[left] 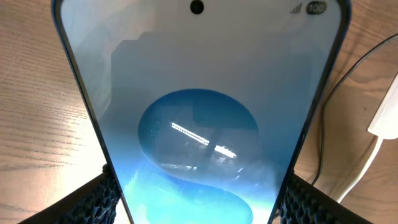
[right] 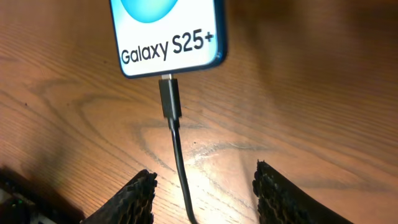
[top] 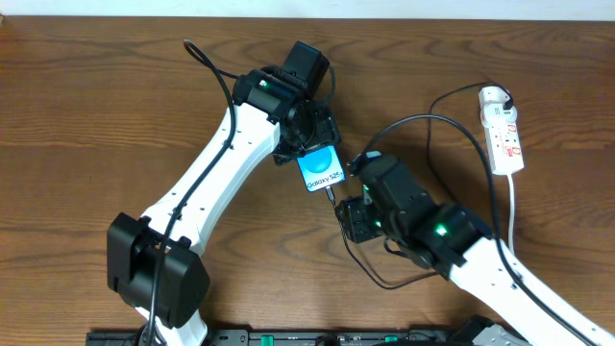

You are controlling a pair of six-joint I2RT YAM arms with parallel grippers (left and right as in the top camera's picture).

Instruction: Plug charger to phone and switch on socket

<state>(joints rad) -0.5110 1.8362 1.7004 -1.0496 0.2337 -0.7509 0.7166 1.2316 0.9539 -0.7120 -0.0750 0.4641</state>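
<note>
The phone (top: 321, 169) shows its blue-and-cyan screen and is held off the table by my left gripper (top: 306, 146); its padded fingers (left: 93, 202) press both long edges of the phone (left: 199, 112). The charger (right: 169, 99) has its small black plug seated in the bottom port of the phone (right: 168, 37). Its thin cable runs down between the fingers (right: 134, 199) of my right gripper (right: 202, 193), which stands open and touches nothing. In the overhead view my right gripper (top: 352, 208) sits just below the phone. The socket (top: 504, 130), a white power strip, lies at the far right.
The black charger cable (top: 452, 130) loops across the table between the phone and the socket. A white cord (top: 513, 216) trails from the strip toward the front edge. Another black cable (top: 207, 60) runs along my left arm. Bare wood lies at the left.
</note>
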